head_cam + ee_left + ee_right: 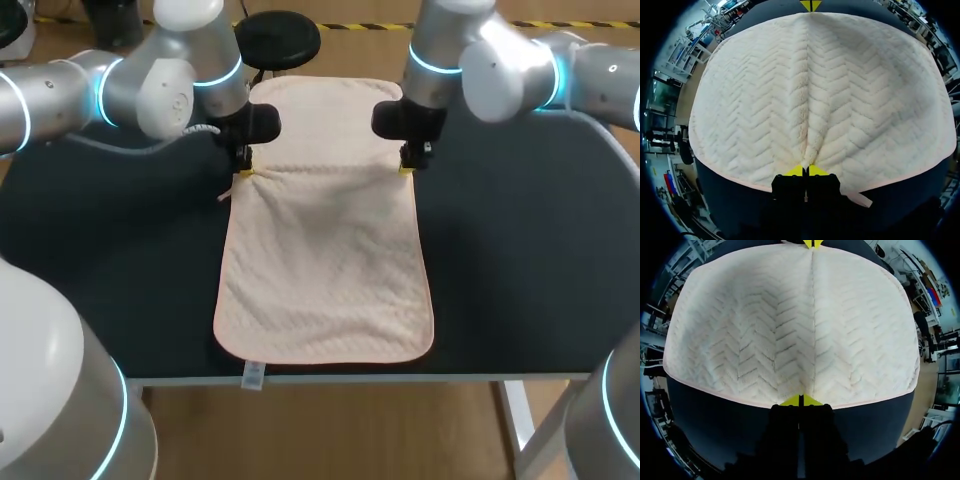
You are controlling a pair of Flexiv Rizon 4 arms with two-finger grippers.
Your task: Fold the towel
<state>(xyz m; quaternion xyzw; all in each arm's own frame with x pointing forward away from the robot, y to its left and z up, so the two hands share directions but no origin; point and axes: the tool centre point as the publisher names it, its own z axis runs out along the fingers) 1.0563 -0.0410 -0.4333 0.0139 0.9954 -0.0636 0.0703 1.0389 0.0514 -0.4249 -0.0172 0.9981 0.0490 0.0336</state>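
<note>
Towel (325, 270), cream with a herringbone pile, lying lengthwise on the dark table (120, 280); its far end reaches toward the table's back edge, and its near hem, with a small label (252, 375), lies at the front edge.

Left gripper (805, 171): yellow tips drawn narrow, nipping the towel's left long edge, with cloth bunched into a ridge between them. Right gripper (801, 401): tips likewise drawn together on the opposite long edge, directly across from my left one; both holds sit nearer the far end than the near one. A raised crease runs through the cloth from one gripper to the other.

Handling, as I judge it: light, soft and limp; it will drape and sag between two holds rather than keep a line; the pile should give good friction, so slipping is a minor worry; nothing fragile. The best holds are at the hemmed edges or corners, both sides matched so that the fold falls square; a pinch of one layer only may drag the rest along the table.

Containers: I see none on the table.
</note>
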